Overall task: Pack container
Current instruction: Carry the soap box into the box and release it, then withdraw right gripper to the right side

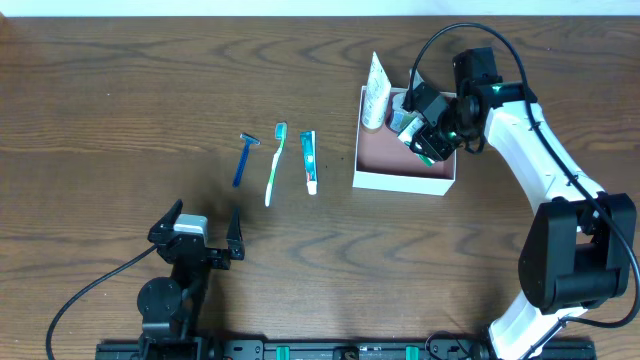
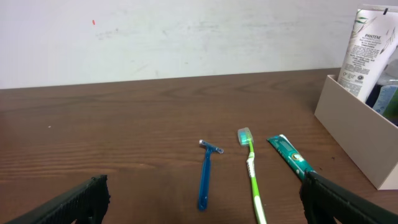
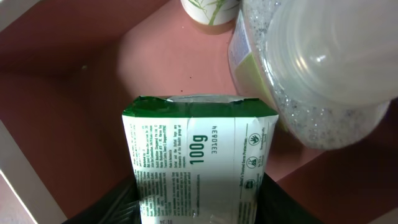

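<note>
The container (image 1: 400, 180) is a square white box with a pink inside, at the right of the table; its pink floor (image 3: 155, 56) fills the right wrist view. A white tube (image 1: 375, 92) leans in its far left corner, and a clear bottle (image 3: 323, 68) lies inside. My right gripper (image 1: 428, 135) is opening around a white and green soap packet (image 3: 196, 162) inside the container. My left gripper (image 1: 195, 235) is open and empty near the front left. A blue razor (image 1: 243, 158), a green toothbrush (image 1: 275, 162) and a teal toothpaste tube (image 1: 309, 160) lie side by side left of the container.
The container's white wall (image 2: 354, 127) stands at the right of the left wrist view, with the white tube (image 2: 367, 50) above it. The razor (image 2: 205, 171), toothbrush (image 2: 252, 168) and toothpaste (image 2: 289, 155) lie ahead of the left fingers. A black cable (image 1: 85, 295) runs by the left arm.
</note>
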You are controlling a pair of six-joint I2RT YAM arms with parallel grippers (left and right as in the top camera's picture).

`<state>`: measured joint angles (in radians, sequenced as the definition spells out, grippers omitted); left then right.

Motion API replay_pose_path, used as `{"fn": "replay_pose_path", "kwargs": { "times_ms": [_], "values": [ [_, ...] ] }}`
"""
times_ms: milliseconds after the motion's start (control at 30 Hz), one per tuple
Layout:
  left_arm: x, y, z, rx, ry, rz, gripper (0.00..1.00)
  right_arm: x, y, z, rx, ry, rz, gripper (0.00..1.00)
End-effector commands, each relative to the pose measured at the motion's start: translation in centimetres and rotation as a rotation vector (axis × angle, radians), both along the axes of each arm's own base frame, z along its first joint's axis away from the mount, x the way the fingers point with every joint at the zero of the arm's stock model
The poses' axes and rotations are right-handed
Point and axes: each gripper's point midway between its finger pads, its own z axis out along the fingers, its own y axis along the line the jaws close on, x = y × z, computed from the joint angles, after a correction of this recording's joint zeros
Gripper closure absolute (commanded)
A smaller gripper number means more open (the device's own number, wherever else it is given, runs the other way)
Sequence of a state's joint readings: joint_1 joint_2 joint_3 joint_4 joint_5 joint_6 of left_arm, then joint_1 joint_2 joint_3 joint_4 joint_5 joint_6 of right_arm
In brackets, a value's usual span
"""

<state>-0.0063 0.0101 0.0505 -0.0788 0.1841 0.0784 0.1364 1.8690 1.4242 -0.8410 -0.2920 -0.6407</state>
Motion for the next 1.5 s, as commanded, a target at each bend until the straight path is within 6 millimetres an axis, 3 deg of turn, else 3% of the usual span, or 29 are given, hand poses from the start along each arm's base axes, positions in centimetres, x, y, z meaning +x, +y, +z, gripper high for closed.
{"fn": "replay_pose_path", "kwargs": {
  "times_ms": [0, 400, 600, 800, 967, 1067, 1133, 1233, 1367, 1467],
  "values": [
    [0.0, 0.0, -1.6, -0.002, 0.036, -0.002, 0.02, -0.1, 0.9, 0.4, 0.017, -0.013, 0.031, 0.49],
    [0.0, 0.0, -1.6, -0.002, 0.036, -0.002, 0.02, -0.5, 0.9, 0.3, 0.014, 0.005, 0.031, 0.38],
    [0.0, 0.0, -1.6, -0.002, 0.036, -0.002, 0.02, -0.3, 1.0, 0.9, 0.019, -0.006, 0.024, 0.38],
    [0.0, 0.0, -1.6, -0.002, 0.036, -0.002, 0.02, 0.0, 1.2, 5.8, 0.037, -0.063, 0.018, 0.35],
    [0.0, 0.0, -1.6, -0.002, 0.036, -0.002, 0.02, -0.1, 0.5, 11.8, 0.046, -0.170, -0.019, 0.21],
    [0.0, 0.0, -1.6, -0.002, 0.036, -0.002, 0.02, 1.3, -2.5, 15.7, 0.034, -0.281, -0.224, 0.01],
    [0.0, 0.0, -1.6, -0.002, 0.036, -0.002, 0.02, 2.4, -6.4, 18.1, 0.020, -0.365, -0.431, 0.01],
    [0.0, 0.0, -1.6, -0.002, 0.036, -0.002, 0.02, 3.0, -12.4, 19.8, 0.042, -0.410, -0.725, 0.01],
    [0.0, 0.0, -1.6, -0.002, 0.036, -0.002, 0.02, 2.5, -18.8, 18.2, 0.073, -0.357, -0.984, 0.01],
    [0.0, 0.0, -1.6, -0.002, 0.036, -0.002, 0.02, 2.3, -21.6, 15.9, 0.085, -0.292, -1.112, 0.01]
  ]
}}
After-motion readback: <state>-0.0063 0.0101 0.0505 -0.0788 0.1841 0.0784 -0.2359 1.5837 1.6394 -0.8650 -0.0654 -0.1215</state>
